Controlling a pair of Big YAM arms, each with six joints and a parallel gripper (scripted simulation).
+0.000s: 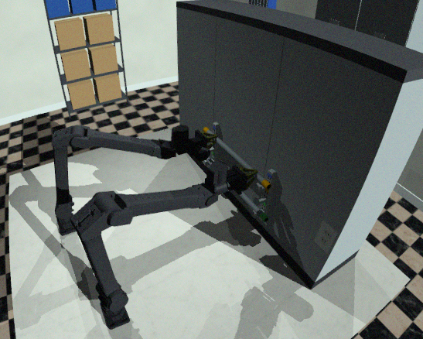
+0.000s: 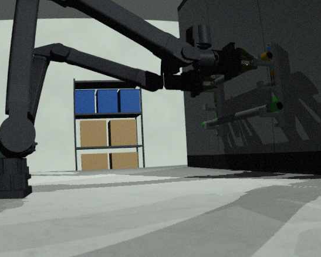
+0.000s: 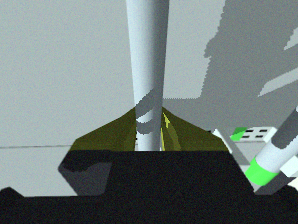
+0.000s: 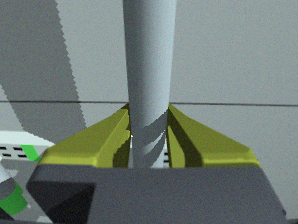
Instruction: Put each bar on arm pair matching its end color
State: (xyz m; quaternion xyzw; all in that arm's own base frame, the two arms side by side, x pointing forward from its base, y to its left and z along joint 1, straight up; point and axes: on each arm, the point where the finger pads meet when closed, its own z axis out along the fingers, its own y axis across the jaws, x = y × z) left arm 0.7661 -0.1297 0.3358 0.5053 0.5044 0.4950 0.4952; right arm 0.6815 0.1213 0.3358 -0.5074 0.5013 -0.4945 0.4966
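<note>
From above, a smooth round metal bar with orange ends [image 1: 234, 155] [image 2: 266, 56] [image 3: 149, 60] [image 4: 150, 60] runs along the matte dark wall [image 1: 248, 89] [image 2: 229, 17], with the left end effector [image 1: 213, 136] [image 2: 213, 83] and right end effector [image 1: 253, 175] [image 2: 254, 61] partly open, closed around it. The exterior view shows better how it sits by the rack's [image 1: 273, 193] [image 2: 280, 64] blue label, above the green-ended bar [image 1: 248, 201] [image 2: 242, 114] [image 3: 275, 157] beside the green labels. Both wrist views show sloping yellowish fingers against its pale, shadow-striped shaft, though whether it touches the rack arms I can't tell.
</note>
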